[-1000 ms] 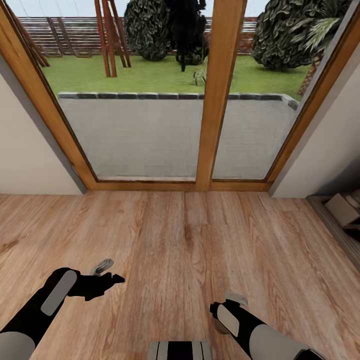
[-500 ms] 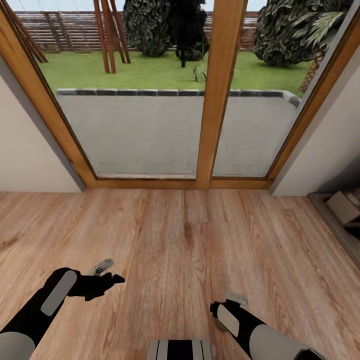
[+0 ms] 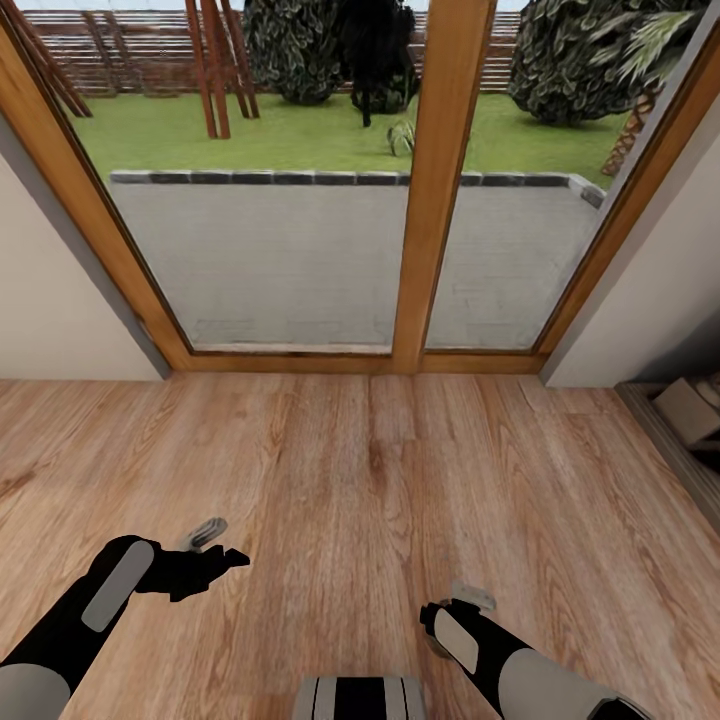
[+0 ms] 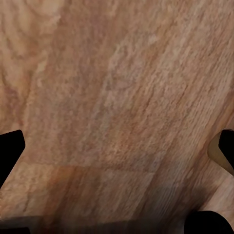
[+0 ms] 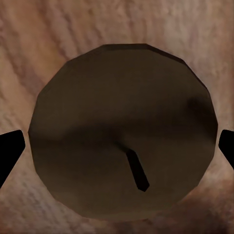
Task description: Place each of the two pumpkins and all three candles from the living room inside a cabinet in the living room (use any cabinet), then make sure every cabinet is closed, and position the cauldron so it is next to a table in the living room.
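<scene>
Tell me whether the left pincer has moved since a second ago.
Yes, slightly: carried with the robot, the left pincer has crept closer to the window sill, still at the same place in view.

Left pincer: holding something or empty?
Empty: the left pincer is open, with bare wood floor between its fingers.

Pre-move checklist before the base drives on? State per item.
1. Candle between the right gripper jaws: ok, it looks gripped.
2. Left gripper empty, jaws open over the floor: ok.
3. Heading: not ok, facing the glass door; a turn is probably needed.
4. Floor directly ahead free of obstacles: ok.
5. Clearance to the low shelf on the right for a turn: cannot tell.
</scene>
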